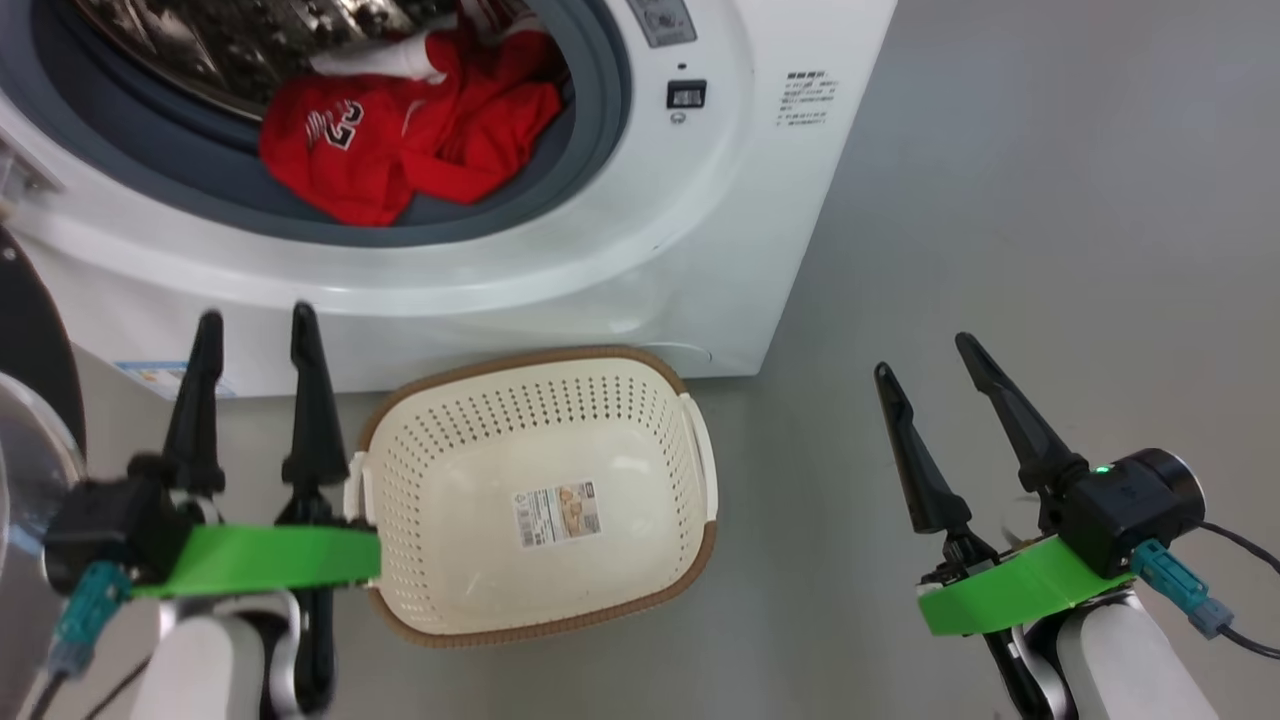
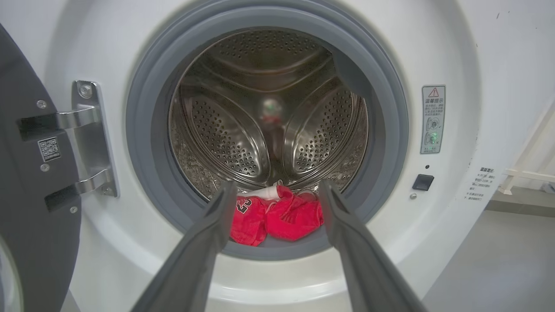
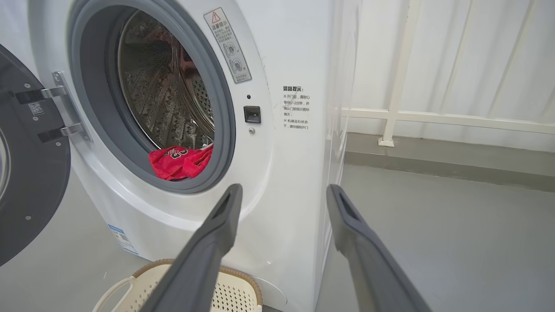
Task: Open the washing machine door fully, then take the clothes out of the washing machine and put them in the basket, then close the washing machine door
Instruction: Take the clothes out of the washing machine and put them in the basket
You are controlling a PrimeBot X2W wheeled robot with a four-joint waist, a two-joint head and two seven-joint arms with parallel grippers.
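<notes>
Squarely ahead, the big white front-loading washing machine (image 1: 700,250) faces the robot, its black-ringed round glass door (image 3: 30,182) swung wide to the left. The cream perforated plastic basket (image 1: 470,440) sits on the floor before it, mouth up, long axis left-right. Crumpled red clothes (image 1: 400,150) lie across the drum's lip. The left gripper (image 1: 256,318) and the right gripper (image 1: 923,356) hover empty, fingers spread.

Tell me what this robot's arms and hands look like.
Each hand, the left gripper and the right gripper, has two long, tapering black fingers on a black base. A bright green band wraps each wrist, over a white rounded forearm. Teal plugs with dark cables sit at both wrists; a black camera housing on the right shows a small green light.
</notes>
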